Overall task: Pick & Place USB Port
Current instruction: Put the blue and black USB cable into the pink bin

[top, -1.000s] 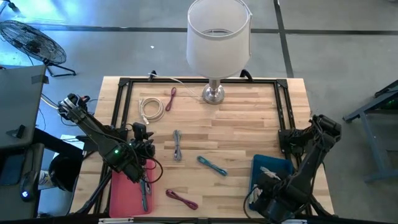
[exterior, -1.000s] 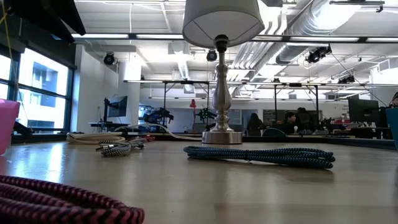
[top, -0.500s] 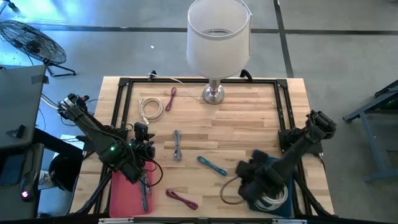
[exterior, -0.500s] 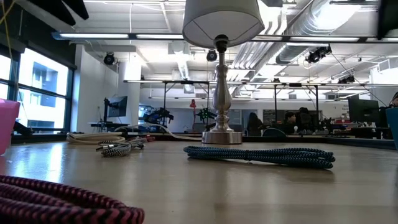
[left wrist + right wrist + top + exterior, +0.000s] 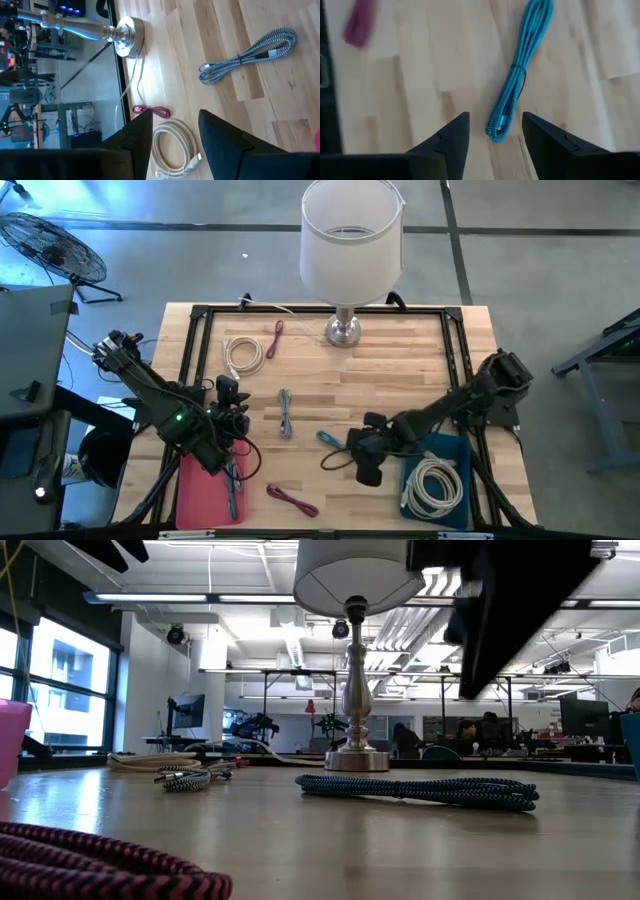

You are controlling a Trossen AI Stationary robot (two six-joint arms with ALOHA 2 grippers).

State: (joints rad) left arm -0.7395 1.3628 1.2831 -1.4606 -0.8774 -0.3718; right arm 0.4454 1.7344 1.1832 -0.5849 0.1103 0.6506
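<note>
A blue braided cable (image 5: 340, 445) lies coiled flat on the wooden table, also in the low view (image 5: 415, 790). My right gripper (image 5: 364, 462) hovers open above the cable's near-right end. In the right wrist view the two fingers stand on either side of that end (image 5: 497, 131) without touching it; the gripper (image 5: 492, 139) is open. My left gripper (image 5: 230, 430) waits open over the far end of the pink tray (image 5: 198, 490), and its wrist view (image 5: 175, 135) shows nothing between the fingers.
A blue bin (image 5: 452, 448) at the near right holds a coiled white cable (image 5: 432, 485). The pink tray holds a cable (image 5: 233, 492). Loose on the table: a magenta cable (image 5: 292, 500), a grey cable (image 5: 287, 413), a white cable (image 5: 243, 355), a small magenta cable (image 5: 275, 338). A lamp (image 5: 345, 330) stands at the far edge.
My right gripper has swung from above the blue bin toward the table's left and now hangs over the blue cable. The white cable in the bin has come into view. My left arm has risen slightly.
</note>
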